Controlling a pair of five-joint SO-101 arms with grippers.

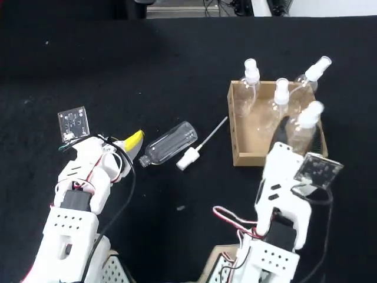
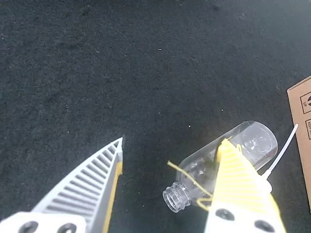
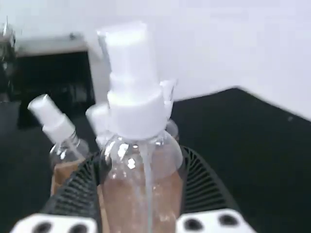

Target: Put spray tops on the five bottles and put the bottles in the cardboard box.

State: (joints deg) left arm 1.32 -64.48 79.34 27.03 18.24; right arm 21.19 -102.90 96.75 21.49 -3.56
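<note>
Left gripper: nearest, low on the surface's left side. Open; the white finger and the yellow finger are spread wide with nothing between them.
Right gripper: near right, at the box's near right corner. Closed on a bottle, with one black finger on each side of the body.
Surface: black cloth.
Loose bottle: clear, lying on its side just beyond the left gripper. No top on it. The open neck points toward the gripper and the base points toward the box. From the left wrist it lies partly behind the yellow finger, its neck showing in the gap.
Spray top: white, lying loose on the surface, just beside the loose bottle on its near side. Its thin tube runs toward the box's left wall.
Box: cardboard, open at the top, right of centre. One edge shows from the left wrist.
Held bottle: upright in the right gripper, spray top on, over the box's near right corner. Cannot tell whether it rests on the box floor.
Middle bottle: upright in the box, top on.
Far-left bottle: upright at the box's far left corner, top on.
Far-right bottle: at the far right corner, tilted, top on and leaning out past the wall.
</note>
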